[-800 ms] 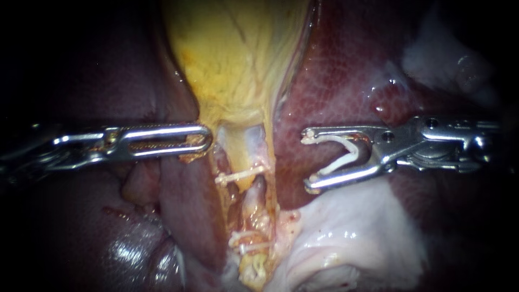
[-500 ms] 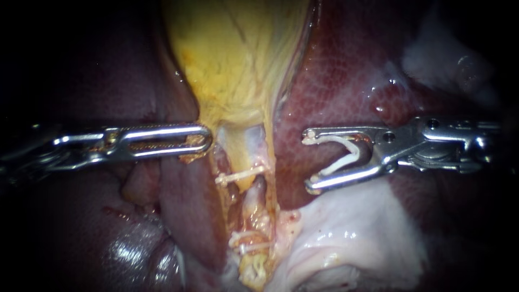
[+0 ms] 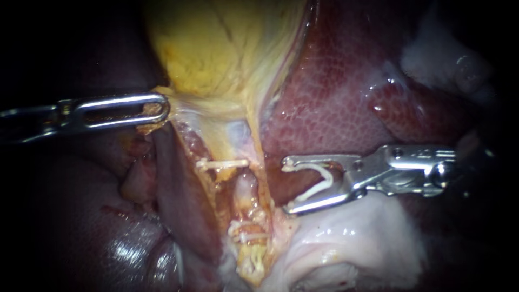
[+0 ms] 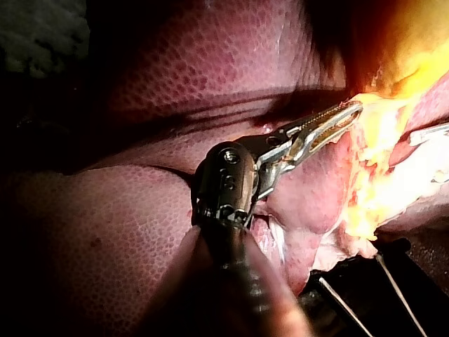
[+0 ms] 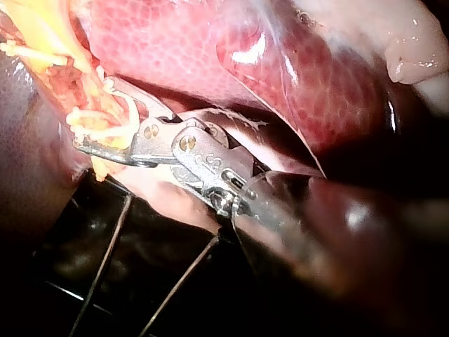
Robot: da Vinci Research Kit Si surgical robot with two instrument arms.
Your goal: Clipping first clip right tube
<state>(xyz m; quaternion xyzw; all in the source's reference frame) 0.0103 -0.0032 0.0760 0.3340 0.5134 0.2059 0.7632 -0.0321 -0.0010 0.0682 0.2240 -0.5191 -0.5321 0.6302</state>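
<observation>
The yellow gallbladder (image 3: 216, 48) narrows down into a stalk against the dark red liver (image 3: 335, 86). A pale tube (image 3: 246, 192) runs down that stalk. One white clip (image 3: 223, 163) crosses the stalk above the tube, and more white clips (image 3: 246, 233) sit below. My left instrument (image 3: 161, 111) is shut on tissue at the gallbladder's neck, also seen in the left wrist view (image 4: 340, 119). My right instrument (image 3: 286, 185) stands just right of the stalk, apart from it. Its jaws are spread wide and hold an open white clip (image 3: 319, 184), which also shows in the right wrist view (image 5: 105, 126).
Pale whitish tissue (image 3: 351, 238) lies below my right instrument. A glossy liver lobe (image 3: 124, 249) fills the lower left. In the wrist views, thin wires (image 5: 105, 260) cross a dark base under the tissue.
My left instrument has drawn the gallbladder's neck left and upward, stretching the stalk. My right instrument, still carrying the clip, has moved left and down toward the stalk.
</observation>
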